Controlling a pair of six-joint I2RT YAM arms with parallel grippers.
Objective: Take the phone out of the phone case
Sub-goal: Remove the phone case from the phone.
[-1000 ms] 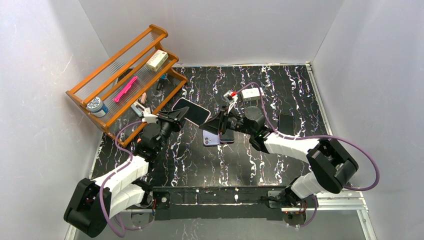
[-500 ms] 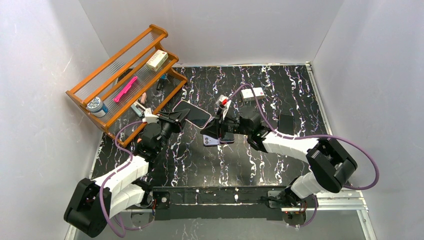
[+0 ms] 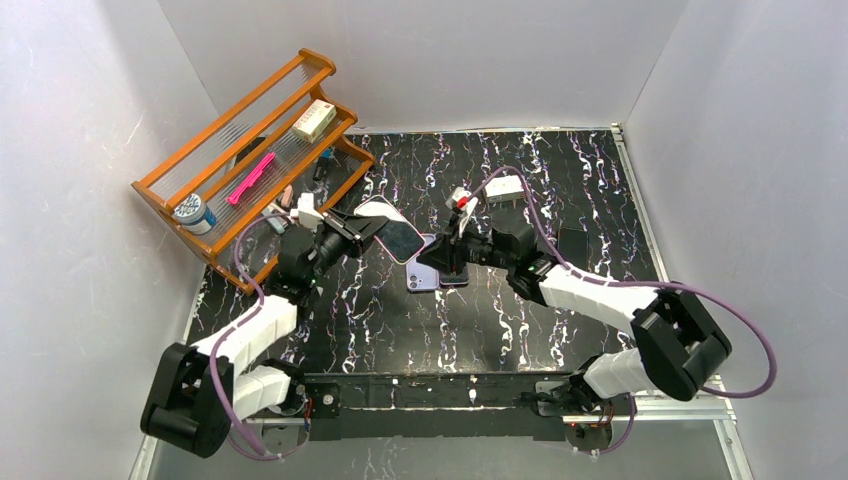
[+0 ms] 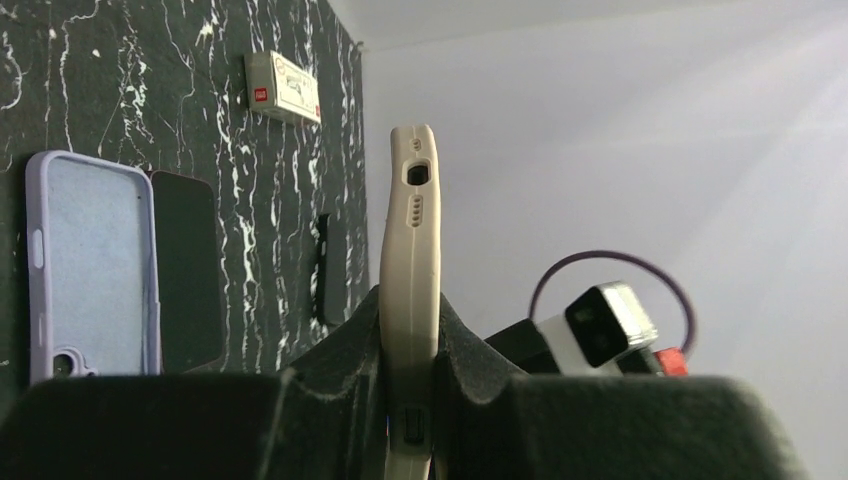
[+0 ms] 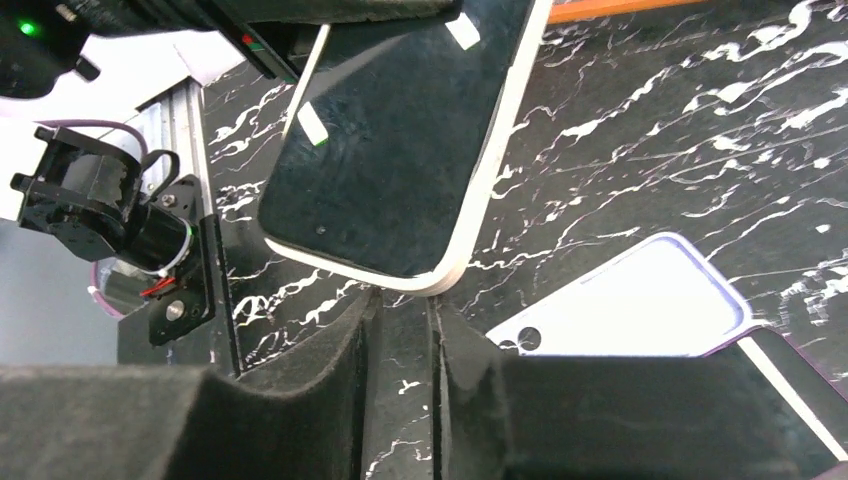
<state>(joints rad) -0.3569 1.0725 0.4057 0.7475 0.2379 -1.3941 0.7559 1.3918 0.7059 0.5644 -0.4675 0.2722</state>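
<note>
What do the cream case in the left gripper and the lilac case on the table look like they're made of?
Cream case: probably soft silicone or rubbery plastic. It looks matte, with rounded moulded edges and port holes. Lilac case: likely a similar flexible plastic. The rim is matte and the inside is paler and fuzzy-looking, possibly a fabric lining.

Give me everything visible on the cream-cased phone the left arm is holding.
The phone has a dark glass screen with glare patches and sits in a cream, rubbery-looking case with rounded corners. Edge-on in the left wrist view, the case shows a port cutout and a row of small holes. It is held off the table, tilted, and clamped at the middle of one long side by the left end effector. The right end effector, fingers slightly apart, sits just under its free corner; contact cannot be told.
</note>
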